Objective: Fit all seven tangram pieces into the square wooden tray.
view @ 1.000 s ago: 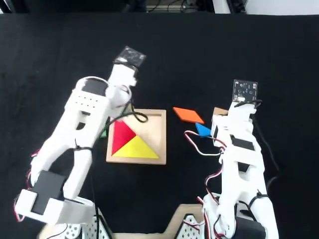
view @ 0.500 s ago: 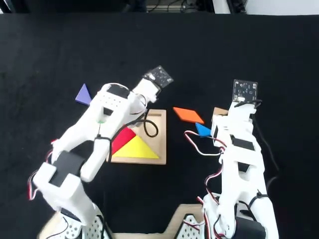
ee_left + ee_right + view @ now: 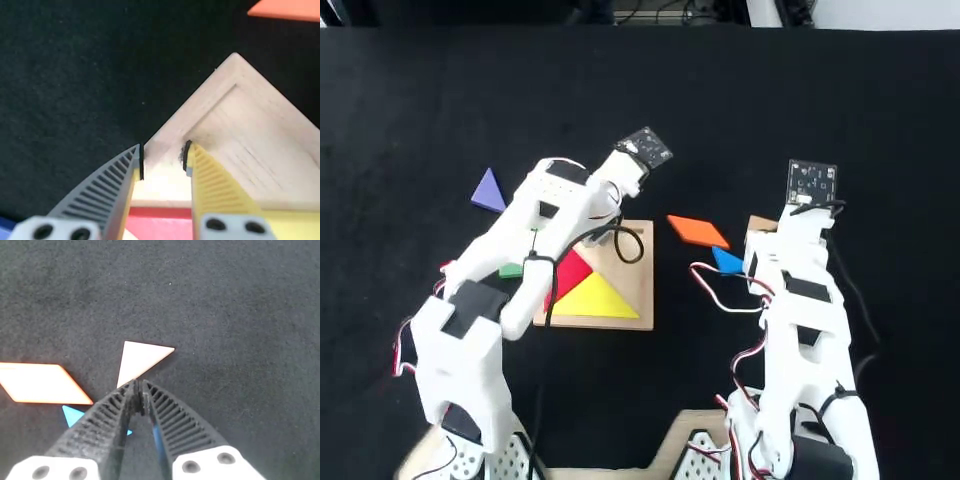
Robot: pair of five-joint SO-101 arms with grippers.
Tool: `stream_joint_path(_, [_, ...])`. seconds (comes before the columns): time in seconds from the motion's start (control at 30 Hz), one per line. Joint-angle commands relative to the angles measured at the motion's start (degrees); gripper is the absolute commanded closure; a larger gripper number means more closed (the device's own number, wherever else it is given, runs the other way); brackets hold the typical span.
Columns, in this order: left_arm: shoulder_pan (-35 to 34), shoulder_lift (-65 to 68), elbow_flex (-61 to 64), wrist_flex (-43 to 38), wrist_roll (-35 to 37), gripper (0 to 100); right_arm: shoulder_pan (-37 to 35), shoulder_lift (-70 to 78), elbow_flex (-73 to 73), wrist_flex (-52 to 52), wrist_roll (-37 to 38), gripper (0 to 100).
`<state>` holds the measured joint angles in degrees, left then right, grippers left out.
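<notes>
Over the last second the left arm has swung across the square wooden tray (image 3: 638, 268), uncovering a purple triangle (image 3: 487, 190) and a green piece (image 3: 510, 270). A red triangle (image 3: 568, 272) and a yellow triangle (image 3: 595, 298) lie in the tray, mid-table. The left gripper (image 3: 162, 159) hangs slightly open and empty over the tray's far rim. The right gripper (image 3: 139, 390) is closed on nothing beside the white triangle (image 3: 141, 359), orange parallelogram (image 3: 698, 231) and blue triangle (image 3: 727, 261).

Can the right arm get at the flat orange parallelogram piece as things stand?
Probably yes. The flat orange parallelogram piece lies bare on the black cloth beside the right gripper, with nothing on it. The gripper is shut, so it would have to open first.
</notes>
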<state>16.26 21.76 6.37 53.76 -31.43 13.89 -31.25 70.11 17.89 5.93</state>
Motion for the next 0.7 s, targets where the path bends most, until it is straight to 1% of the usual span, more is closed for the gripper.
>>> stream_joint_path(0.0, [-2.15, 1.23, -4.62, -0.18, 0.09, 84, -0.70, -1.19, -0.57, -1.14, 0.44, 98.7])
stream_joint_path(0.17, [-4.35, 2.02, -4.53, -0.09, 0.00, 84, -0.70, -1.19, -0.57, -1.14, 0.44, 98.7])
stream_joint_path(0.23, [-5.05, 2.02, -4.97, 2.11, -0.44, 84, -0.70, -1.19, -0.57, -1.14, 0.44, 98.7])
stream_joint_path(0.3, [-5.14, 1.93, -4.97, 4.84, -3.25, 84, -0.70, -1.19, -0.57, -1.14, 0.44, 98.7])
stream_joint_path(0.37, [-5.14, 1.85, -5.05, 6.42, -4.48, 84, -0.70, -1.19, -0.57, -1.14, 0.44, 98.7])
stream_joint_path(0.53, [-4.62, 1.85, -5.49, 7.12, -4.48, 84, -0.70, -1.19, -0.57, -1.14, 0.44, 98.7])
stream_joint_path(0.67, [-5.32, 1.85, -9.63, 9.32, -2.73, 84, -0.70, -1.19, -0.57, -1.14, 0.44, 98.7])
